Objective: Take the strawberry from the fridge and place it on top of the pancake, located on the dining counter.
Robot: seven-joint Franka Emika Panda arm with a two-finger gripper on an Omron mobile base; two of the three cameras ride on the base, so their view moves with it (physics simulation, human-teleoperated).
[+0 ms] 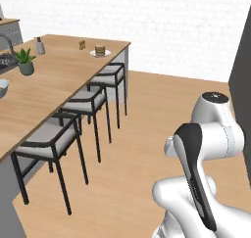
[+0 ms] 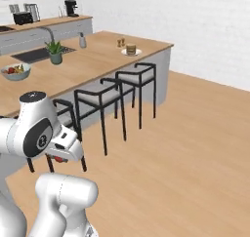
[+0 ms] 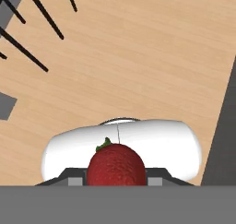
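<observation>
A red strawberry (image 3: pixel 116 165) with a green cap sits between my gripper's (image 3: pixel 116 180) two dark fingertips, which are shut on it above the wood floor. From the right base camera the hand (image 2: pixel 66 146) hangs low beside the arm, with a bit of red strawberry (image 2: pixel 59 159) under it. The pancake (image 1: pixel 99 50) (image 2: pixel 131 49) is a small tan stack on a white plate (image 1: pixel 106 54) near the far end of the light-wood dining counter (image 1: pixel 54 83) (image 2: pixel 90 65), well away from my gripper. A grey side of the fridge (image 1: pixel 241 80) fills the right edge.
Three grey-seated black stools (image 1: pixel 88 102) (image 2: pixel 100 97) line the counter's near side. On the counter stand a potted plant (image 1: pixel 25 60), a fruit bowl (image 2: pixel 16 71), a soap bottle (image 2: pixel 82 40) and small brown shakers (image 1: pixel 82 45). Open wood floor (image 2: pixel 185 148) lies to the right.
</observation>
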